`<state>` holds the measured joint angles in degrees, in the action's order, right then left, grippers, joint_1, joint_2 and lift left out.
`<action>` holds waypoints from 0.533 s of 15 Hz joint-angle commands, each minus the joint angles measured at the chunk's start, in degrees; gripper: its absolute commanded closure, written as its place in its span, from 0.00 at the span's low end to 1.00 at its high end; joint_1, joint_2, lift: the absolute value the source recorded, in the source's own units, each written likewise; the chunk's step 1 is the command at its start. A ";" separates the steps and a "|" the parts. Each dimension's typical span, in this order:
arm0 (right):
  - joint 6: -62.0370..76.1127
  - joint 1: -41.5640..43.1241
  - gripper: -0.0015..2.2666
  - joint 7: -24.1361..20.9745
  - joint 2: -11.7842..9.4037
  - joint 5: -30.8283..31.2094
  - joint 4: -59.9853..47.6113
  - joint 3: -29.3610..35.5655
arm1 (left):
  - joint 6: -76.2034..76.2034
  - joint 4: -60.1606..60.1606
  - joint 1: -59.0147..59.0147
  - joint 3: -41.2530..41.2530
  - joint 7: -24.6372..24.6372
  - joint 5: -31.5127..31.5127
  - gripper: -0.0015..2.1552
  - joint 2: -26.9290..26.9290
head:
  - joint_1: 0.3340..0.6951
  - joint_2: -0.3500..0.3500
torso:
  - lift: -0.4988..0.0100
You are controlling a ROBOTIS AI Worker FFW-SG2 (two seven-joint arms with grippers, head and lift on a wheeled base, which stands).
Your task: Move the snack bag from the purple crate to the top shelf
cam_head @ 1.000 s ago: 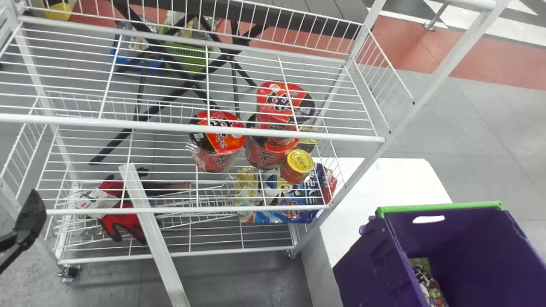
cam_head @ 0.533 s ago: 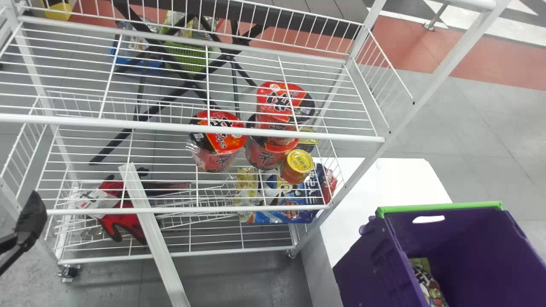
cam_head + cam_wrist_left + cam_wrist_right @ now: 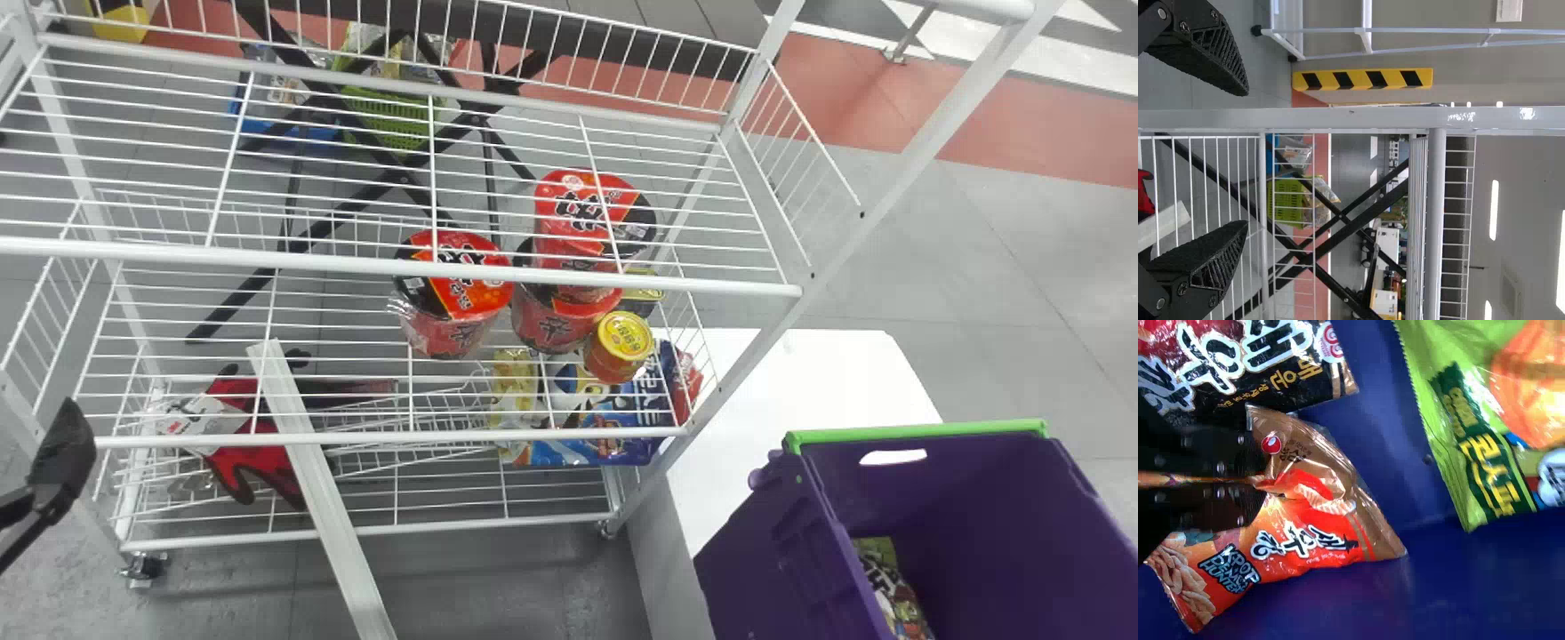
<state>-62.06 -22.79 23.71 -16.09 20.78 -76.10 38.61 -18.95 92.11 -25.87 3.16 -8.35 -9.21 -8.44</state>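
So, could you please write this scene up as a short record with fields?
Right end effector: closed on the orange snack bag, near its brown end
Bag location: inside the purple crate
Other bags there: green bag; black-and-red bag
Left end effector: fingers apart, near the rack's left side
Below upper wire shelf: red cups, yellow-lidded jar
Task status: bag not yet shelved

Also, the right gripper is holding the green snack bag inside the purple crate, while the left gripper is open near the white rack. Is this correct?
Not the green bag: the right wrist view shows that the right gripper is holding the orange snack bag inside the purple crate, while the left gripper is open near the white rack.
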 commanded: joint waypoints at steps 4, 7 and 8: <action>-8.22 -1.12 0.99 4.15 0.35 -4.69 -8.19 6.22 | 0.10 0.00 0.03 0.09 0.00 0.07 0.06 0.00 | 1.00 0.00 | 0.09; -15.25 -1.29 0.99 8.02 0.44 -7.50 -14.08 10.87 | 0.28 0.00 0.03 0.09 0.00 0.07 0.06 -0.09 | 1.00 0.00 | 0.09; -17.89 -1.29 0.99 8.90 0.35 -7.68 -16.01 12.02 | 0.28 0.00 0.12 0.09 0.00 0.07 0.06 -0.09 | 1.00 0.00 | 0.09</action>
<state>-76.23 -24.07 32.04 -15.62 13.75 -89.34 48.78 -18.68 92.11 -25.83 3.25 -8.35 -9.14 -8.52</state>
